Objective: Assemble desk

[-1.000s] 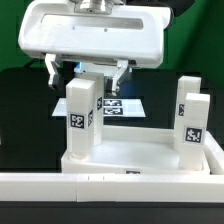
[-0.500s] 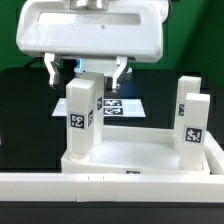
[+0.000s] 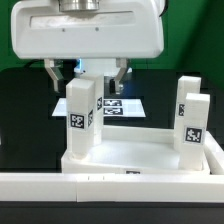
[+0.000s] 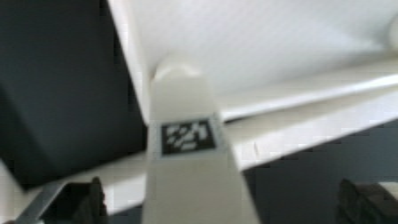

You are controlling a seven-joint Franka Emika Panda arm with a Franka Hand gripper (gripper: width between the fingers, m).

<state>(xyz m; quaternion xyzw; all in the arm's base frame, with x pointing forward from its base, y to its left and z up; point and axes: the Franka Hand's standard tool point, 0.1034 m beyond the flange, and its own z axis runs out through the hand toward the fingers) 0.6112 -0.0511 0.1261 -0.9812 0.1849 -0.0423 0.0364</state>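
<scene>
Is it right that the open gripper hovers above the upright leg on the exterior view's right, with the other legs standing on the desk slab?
Not quite. The gripper, open, hovers above the upright leg on the exterior view's left, not the right. The legs on the right stand clear of it on the desk slab. The exterior view shows this.

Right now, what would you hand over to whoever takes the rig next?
Hand: open, holding nothing, poised over the near leg on the exterior view's left, fingers either side of its top.
Desk slab: lying flat against the white border rail.
Done: that leg stands upright on the slab, with another just behind it; two more legs stand upright on the exterior view's right.
Left: whether the standing legs are fully seated cannot be told.
Marker board lies behind.
</scene>
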